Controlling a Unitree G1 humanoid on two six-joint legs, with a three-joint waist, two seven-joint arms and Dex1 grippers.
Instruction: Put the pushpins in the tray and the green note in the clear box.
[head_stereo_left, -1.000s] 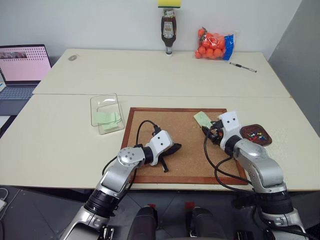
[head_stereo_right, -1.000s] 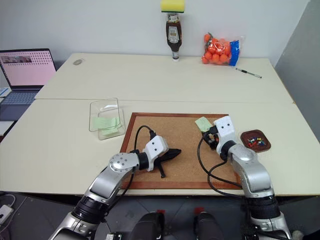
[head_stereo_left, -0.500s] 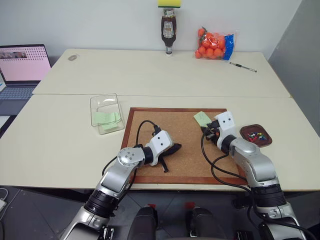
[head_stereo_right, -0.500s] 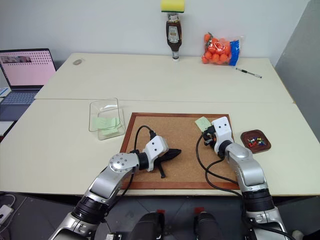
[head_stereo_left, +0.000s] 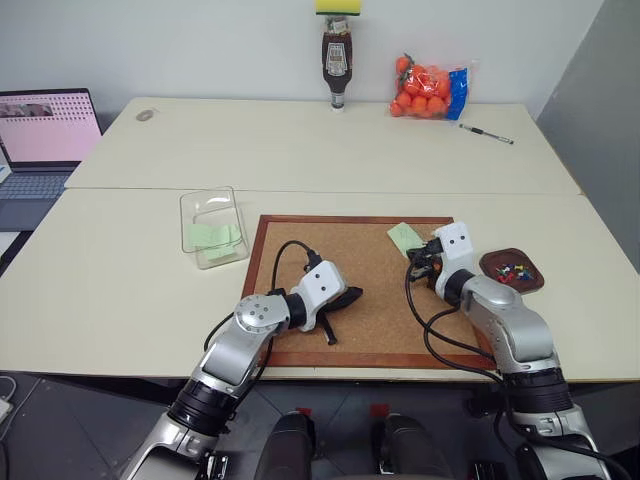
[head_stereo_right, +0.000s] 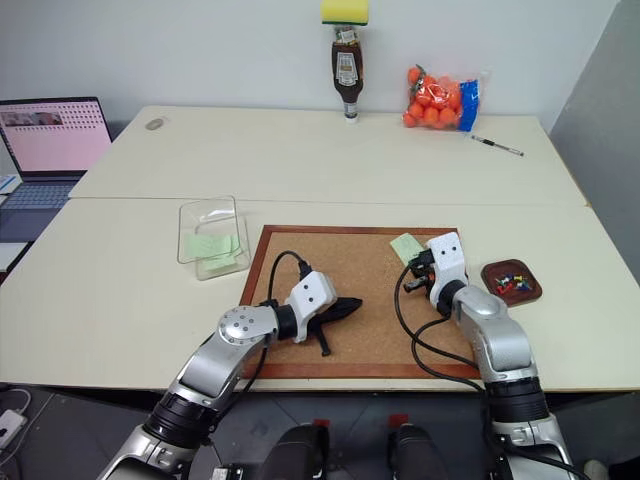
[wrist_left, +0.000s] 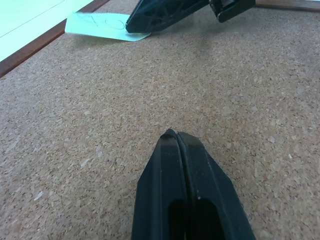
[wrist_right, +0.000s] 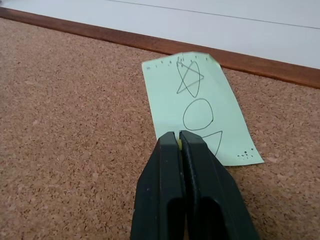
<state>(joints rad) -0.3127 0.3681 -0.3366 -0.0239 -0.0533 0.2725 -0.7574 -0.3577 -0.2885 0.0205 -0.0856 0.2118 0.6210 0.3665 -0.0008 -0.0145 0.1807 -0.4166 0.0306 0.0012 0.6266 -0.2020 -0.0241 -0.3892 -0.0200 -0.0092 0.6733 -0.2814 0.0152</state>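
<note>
My right fingers (wrist_right: 178, 142) pinched together on yellow pushpin (wrist_right: 178, 144) in green note (wrist_right: 200, 112). Left fingers (wrist_left: 177, 142) together, empty. Next I pull pin out, carry to tray (head_stereo_left: 495, 278).

Two cream tables (head_stereo_left: 300, 150) pushed together, seam running across between them. Plain white wall (head_stereo_left: 200, 45) behind; grey wall or panel (head_stereo_left: 600, 90) at the far right. Open laptop (head_stereo_left: 45, 135) with pinkish screen on a separate surface at the left edge. On the far table by the wall: brown sauce bottle (head_stereo_left: 337, 68) upside down with a yellow sponge (head_stereo_left: 338, 6) on top, bag of oranges (head_stereo_left: 430, 90), pen (head_stereo_left: 487, 134), small round disc (head_stereo_left: 146, 115). Dark floor (head_stereo_left: 60, 400) below the near edge. Even, soft indoor light.
</note>
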